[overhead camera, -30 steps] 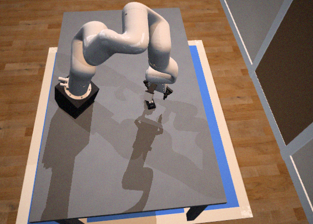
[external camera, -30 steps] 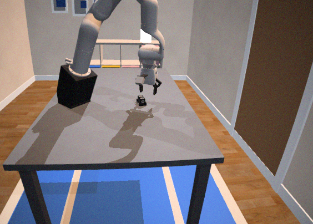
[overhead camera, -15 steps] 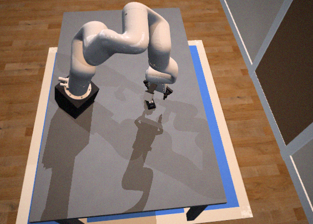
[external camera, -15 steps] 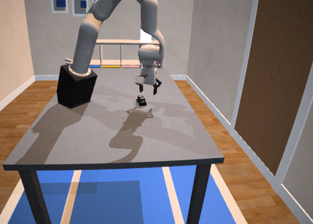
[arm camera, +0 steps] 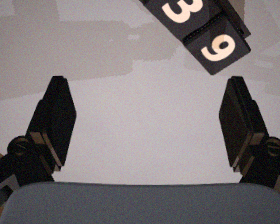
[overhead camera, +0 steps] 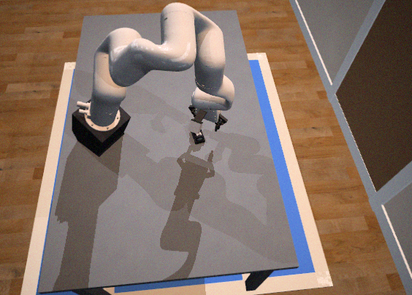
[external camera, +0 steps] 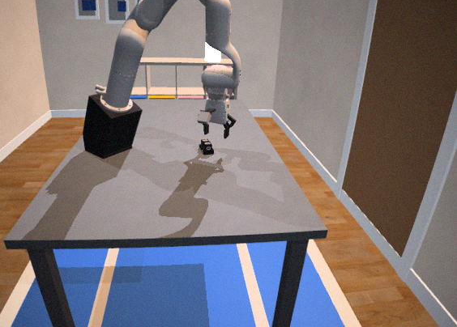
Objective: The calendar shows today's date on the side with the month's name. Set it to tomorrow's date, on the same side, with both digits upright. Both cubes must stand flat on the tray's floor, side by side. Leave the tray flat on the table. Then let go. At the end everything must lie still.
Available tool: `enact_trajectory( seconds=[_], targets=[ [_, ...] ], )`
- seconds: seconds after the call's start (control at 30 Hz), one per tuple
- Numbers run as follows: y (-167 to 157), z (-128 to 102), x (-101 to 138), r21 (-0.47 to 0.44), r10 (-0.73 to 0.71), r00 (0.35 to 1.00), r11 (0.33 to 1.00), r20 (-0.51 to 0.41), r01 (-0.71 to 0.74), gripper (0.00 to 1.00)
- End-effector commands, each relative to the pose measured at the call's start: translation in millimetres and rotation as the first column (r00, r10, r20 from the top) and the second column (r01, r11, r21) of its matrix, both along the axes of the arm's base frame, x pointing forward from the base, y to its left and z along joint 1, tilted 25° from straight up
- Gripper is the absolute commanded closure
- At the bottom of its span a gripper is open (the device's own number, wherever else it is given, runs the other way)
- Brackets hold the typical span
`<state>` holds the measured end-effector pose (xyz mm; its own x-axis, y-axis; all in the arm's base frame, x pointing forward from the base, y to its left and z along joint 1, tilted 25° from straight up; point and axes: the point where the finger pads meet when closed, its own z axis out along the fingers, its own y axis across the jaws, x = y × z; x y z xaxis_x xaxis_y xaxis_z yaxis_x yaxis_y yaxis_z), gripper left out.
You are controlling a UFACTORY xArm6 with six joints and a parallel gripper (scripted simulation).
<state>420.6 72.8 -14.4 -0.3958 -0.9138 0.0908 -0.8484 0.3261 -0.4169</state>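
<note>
A grey rectangular table top (overhead camera: 153,219) stands on a blue-and-cream rug (overhead camera: 285,168) over wood flooring. Near its middle sits the small black block calendar (arm camera: 191,19), its two dark cubes showing white digits 3 and 9. The black-fingered gripper (external camera: 217,130) hangs above it, fingers spread wide, holding nothing.

Tabletop (overhead camera: 146,219) grey, darker grey shadow patches. Arm (overhead camera: 146,55) glossy white. Base (overhead camera: 85,136) black. Hand (arm camera: 144,123) fingers black. Cubes (arm camera: 191,19) black, digits 3 and 9 cream-white. Rug (overhead camera: 288,190) blue, cream border. Floor (overhead camera: 33,18) brown wood planks. Table legs (external camera: 289,283) black.
</note>
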Motion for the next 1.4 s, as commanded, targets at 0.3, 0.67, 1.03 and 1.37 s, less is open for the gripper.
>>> enact_trajectory(
  seconds=[0.3,0.67,1.03,1.37],
  targets=[
    [20,0,-3,0.095,-0.226,0.973,0.971,0.052,0.220,0.00],
    [23,0,-3,0.175,-0.397,0.915,0.908,0.075,0.380,0.00],
    [41,-1,-7,0.234,-0.515,0.853,0.842,0.083,0.486,0.00],
    [59,-2,-10,0.310,-0.656,0.751,0.732,0.080,0.606,0.00]
  ],
)
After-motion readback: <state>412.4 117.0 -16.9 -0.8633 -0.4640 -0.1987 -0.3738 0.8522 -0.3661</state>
